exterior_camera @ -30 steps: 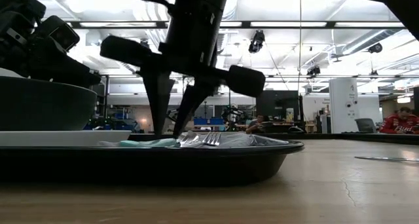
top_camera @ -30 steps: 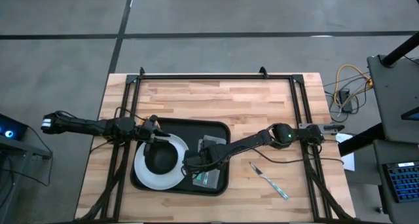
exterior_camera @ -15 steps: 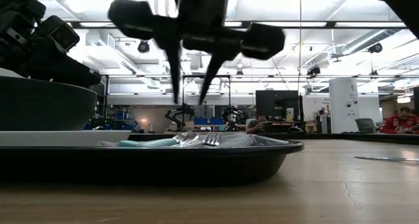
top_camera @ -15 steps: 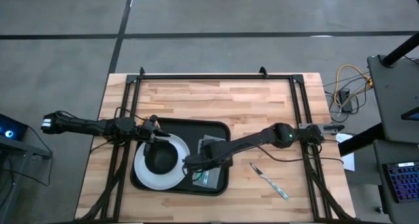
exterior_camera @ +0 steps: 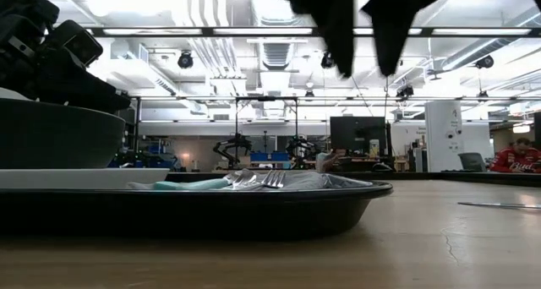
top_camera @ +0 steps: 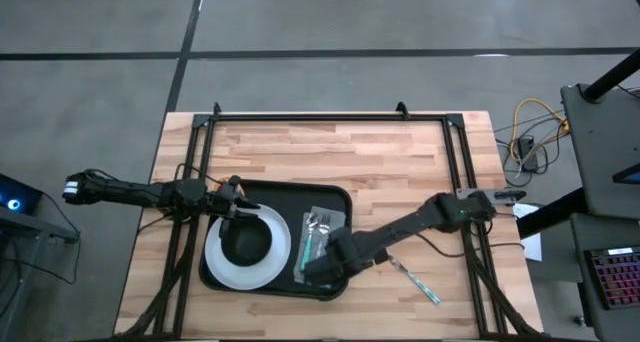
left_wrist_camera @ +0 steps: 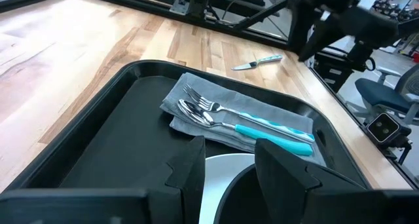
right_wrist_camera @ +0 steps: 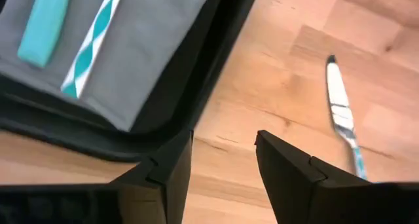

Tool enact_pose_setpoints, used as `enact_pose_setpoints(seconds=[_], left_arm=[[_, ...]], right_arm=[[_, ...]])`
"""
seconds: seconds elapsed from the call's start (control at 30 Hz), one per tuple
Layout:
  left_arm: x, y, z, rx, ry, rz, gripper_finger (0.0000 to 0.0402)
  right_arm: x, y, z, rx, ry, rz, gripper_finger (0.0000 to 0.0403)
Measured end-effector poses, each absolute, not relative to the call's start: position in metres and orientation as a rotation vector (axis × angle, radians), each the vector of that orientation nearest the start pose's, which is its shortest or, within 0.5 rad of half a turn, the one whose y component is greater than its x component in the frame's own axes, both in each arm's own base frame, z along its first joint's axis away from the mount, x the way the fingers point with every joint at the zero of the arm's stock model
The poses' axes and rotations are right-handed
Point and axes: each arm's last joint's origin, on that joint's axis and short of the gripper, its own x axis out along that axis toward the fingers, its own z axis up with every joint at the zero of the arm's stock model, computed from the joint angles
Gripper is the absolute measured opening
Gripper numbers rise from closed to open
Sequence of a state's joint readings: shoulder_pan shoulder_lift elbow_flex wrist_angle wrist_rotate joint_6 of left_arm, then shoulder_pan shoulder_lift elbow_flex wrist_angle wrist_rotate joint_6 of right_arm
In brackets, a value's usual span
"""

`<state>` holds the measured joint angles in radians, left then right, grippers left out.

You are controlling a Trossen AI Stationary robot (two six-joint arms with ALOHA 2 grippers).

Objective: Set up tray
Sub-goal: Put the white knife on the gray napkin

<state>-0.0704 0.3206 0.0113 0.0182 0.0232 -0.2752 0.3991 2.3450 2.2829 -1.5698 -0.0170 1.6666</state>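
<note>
Tray: centre-left of high frame, on counter.
R claw: I read it open, empty, over tray's lower-right rim.
L claw: open, at plate.
Knife: lower right, off tray.

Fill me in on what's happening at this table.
A two-armed robot is setting up a tray. A plate with a dark bowl sits on it, beside a grey napkin carrying a fork and spoon. The right gripper hangs open and empty over the tray's edge. A knife lies on the table. The left gripper waits open at the bowl.
</note>
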Motion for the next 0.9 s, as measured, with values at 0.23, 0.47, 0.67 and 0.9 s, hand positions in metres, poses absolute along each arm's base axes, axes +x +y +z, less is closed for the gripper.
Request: enact_pose_setpoints(seconds=[0.23, 0.47, 0.67, 0.9], left_arm=[[0.113, -0.009, 0.142, -0.266, 0.302, -0.052, 0.0115], [0.113, -0.009, 0.142, -0.266, 0.302, -0.052, 0.0115], [0.113, -0.009, 0.142, -0.266, 0.302, -0.053, 0.0115], [0.113, -0.009, 0.142, -0.266, 0.302, -0.053, 0.0115]], right_arm=[[0.383, 0.196, 0.251, 0.849, 1.385, -0.984, 0.0159], [0.325, 0.203, 0.257, 0.783, 1.411, -1.052, 0.0156], [0.269, 0.204, 0.249, 0.797, 1.363, -1.043, 0.0155], [0.228, 0.197, 0.227, 0.885, 1.332, -0.936, 0.0154]])
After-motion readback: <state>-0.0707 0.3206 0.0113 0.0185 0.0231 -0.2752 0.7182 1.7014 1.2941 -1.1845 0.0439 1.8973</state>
